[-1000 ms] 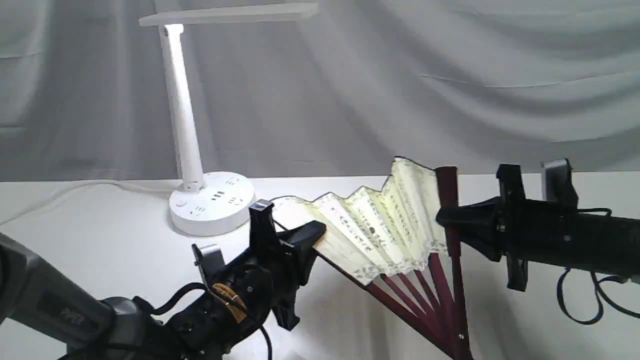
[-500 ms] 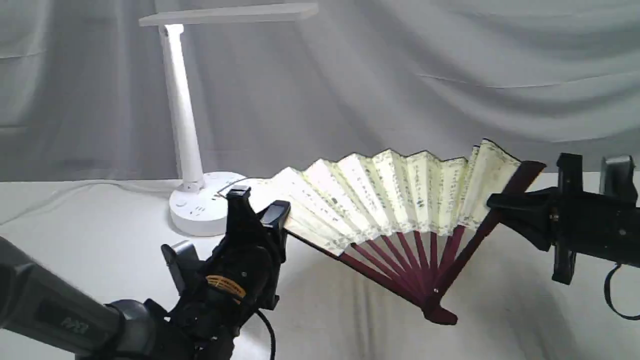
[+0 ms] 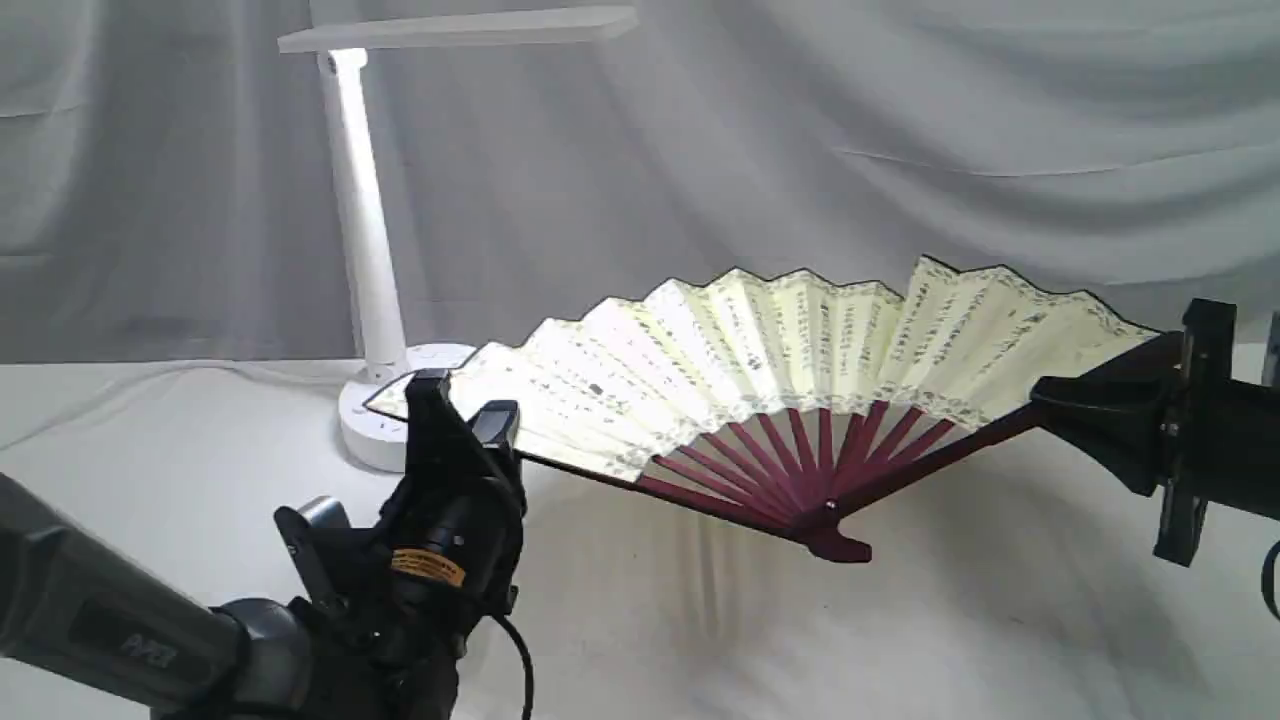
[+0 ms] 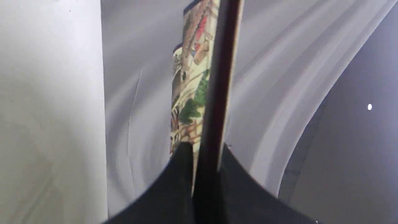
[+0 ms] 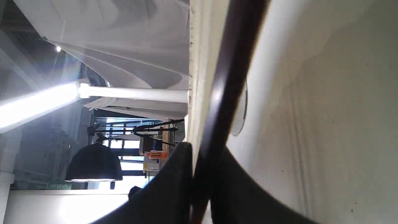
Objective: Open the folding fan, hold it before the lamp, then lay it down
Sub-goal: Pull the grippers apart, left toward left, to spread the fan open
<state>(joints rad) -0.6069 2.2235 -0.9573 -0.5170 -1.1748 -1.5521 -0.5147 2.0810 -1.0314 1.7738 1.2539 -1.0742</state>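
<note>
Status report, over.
Left gripper and right gripper shut on cream paper folding fan. Fan spread open, held up. White plastic desk lamp behind it; no obstruction seen.

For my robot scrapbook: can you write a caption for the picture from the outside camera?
The left hand and right hand hold the folding fan spread open near the lamp.

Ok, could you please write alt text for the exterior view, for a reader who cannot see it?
A folding fan with black calligraphy is spread wide above a white table, the left gripper and right gripper each shut on one outer guard. A white desk lamp stands behind its left end, before a grey curtain.
</note>
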